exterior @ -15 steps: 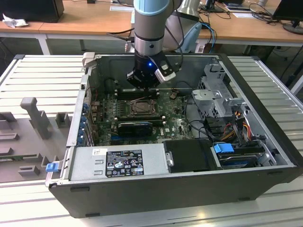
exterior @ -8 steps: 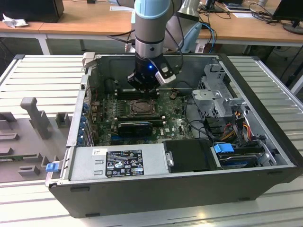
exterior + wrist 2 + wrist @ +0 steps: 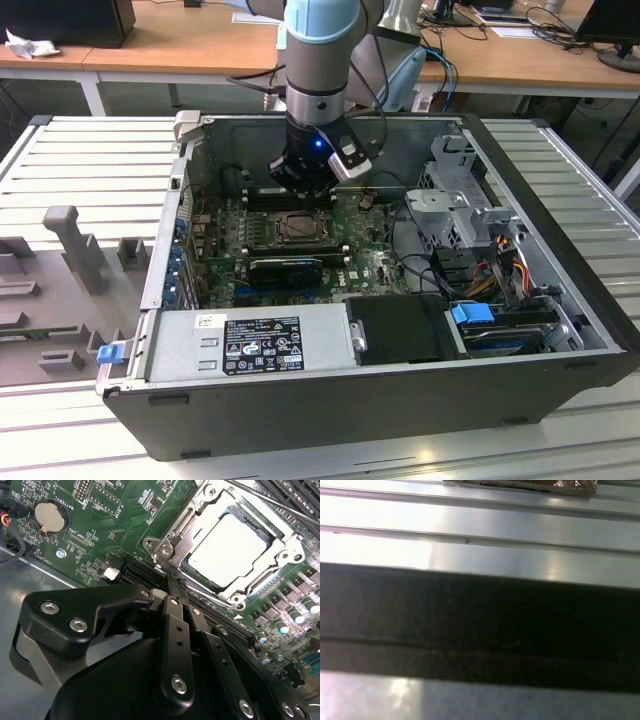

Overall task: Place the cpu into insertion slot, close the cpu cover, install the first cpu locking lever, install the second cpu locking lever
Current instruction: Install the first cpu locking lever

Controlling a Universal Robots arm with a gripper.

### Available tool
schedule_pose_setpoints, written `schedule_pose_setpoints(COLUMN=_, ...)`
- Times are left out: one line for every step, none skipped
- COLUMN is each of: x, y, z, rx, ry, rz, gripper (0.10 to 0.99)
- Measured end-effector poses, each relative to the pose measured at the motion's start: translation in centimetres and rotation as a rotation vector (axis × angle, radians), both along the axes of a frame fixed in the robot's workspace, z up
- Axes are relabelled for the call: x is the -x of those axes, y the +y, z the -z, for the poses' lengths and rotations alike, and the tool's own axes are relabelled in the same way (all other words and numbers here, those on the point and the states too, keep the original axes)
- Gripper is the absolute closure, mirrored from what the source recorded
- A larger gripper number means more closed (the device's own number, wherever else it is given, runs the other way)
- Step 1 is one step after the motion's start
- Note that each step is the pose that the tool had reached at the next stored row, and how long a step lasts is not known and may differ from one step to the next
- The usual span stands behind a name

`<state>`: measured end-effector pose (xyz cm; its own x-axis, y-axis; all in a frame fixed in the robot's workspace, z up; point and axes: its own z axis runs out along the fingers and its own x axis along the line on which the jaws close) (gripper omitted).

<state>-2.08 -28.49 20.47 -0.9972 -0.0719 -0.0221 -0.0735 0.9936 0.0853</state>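
Inside the open computer case [image 3: 560, 300], the arm hangs down over the green motherboard [image 3: 370, 265], with the gripper [image 3: 305, 185] just above the board at about twelve o'clock from the insertion slot [image 3: 298, 228] in the exterior view. The second wrist view shows the gripper [image 3: 172, 587] with its black fingers [image 3: 175, 615] pressed together, jaws closed on nothing, their tips near the lower corner of the socket.

The cpu [image 3: 230, 550] lies flat in the insertion slot [image 3: 220, 587], its pale metal top showing through the cut-out. The cpu cover [image 3: 200, 517] lies down over it, framing the chip on all sides. A thin metal lever rod [image 3: 280, 505] runs past the socket at about one o'clock from the chip; whether it is latched I cannot tell.

At about nine o'clock from the socket in that view, a round coin battery [image 3: 49, 516] sits on the board. In the exterior view, a long black expansion card [image 3: 290, 268] lies at six o'clock from the socket, and a grey power supply [image 3: 250, 345] sits nearer still to the camera.

The first wrist view shows ribbed pale metal panels [image 3: 480, 545] crossed by a dark band [image 3: 480, 625].
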Motion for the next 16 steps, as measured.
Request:
schedule_pose_setpoints(x=0.00, y=0.00, z=0.03, rx=0.003, ry=0.0002, rz=0.000, gripper=0.980)
schedule_pose_setpoints(x=0.00, y=0.00, z=0.07, rx=0.006, ry=0.0001, rz=0.000, gripper=0.980)
schedule_pose_setpoints(x=-0.01, y=0.00, z=0.11, rx=0.009, ry=0.0001, rz=0.000, gripper=0.980)
schedule_pose_setpoints(x=-0.01, y=0.00, z=0.13, rx=0.011, ry=0.0001, rz=0.000, gripper=0.980)
schedule_pose_setpoints(x=-0.01, y=0.00, z=0.16, rx=0.013, ry=0.0000, rz=0.000, gripper=0.980)
schedule_pose_setpoints(x=-0.02, y=0.01, z=0.22, rx=0.013, ry=-0.0004, rz=0.000, gripper=0.980)
schedule_pose_setpoints(x=-0.02, y=0.01, z=0.26, rx=0.013, ry=-0.0003, rz=0.000, gripper=0.980)
schedule_pose_setpoints(x=-0.01, y=0.00, z=0.30, rx=0.015, ry=0.0001, rz=0.000, gripper=0.980)
schedule_pose_setpoints(x=-0.01, y=0.00, z=0.34, rx=0.015, ry=0.0001, rz=0.000, gripper=0.980)
schedule_pose_setpoints(x=-0.01, y=-0.01, z=0.35, rx=0.015, ry=0.0002, rz=0.000, gripper=0.980)
schedule_pose_setpoints(x=-0.01, y=-0.01, z=0.36, rx=0.015, ry=0.0003, rz=0.000, gripper=0.980)
schedule_pose_setpoints(x=-0.03, y=-0.01, z=0.37, rx=0.014, ry=0.0003, rz=0.000, gripper=0.980)
schedule_pose_setpoints(x=-0.03, y=-0.01, z=0.38, rx=0.012, ry=0.0002, rz=0.000, gripper=0.980)
schedule_pose_setpoints(x=-0.04, y=0.00, z=0.38, rx=0.010, ry=0.0000, rz=0.000, gripper=0.980)
schedule_pose_setpoints(x=-0.04, y=0.00, z=0.38, rx=0.005, ry=0.0000, rz=0.000, gripper=0.980)
schedule_pose_setpoints(x=-0.04, y=0.00, z=0.37, rx=0.004, ry=0.0000, rz=0.000, gripper=0.980)
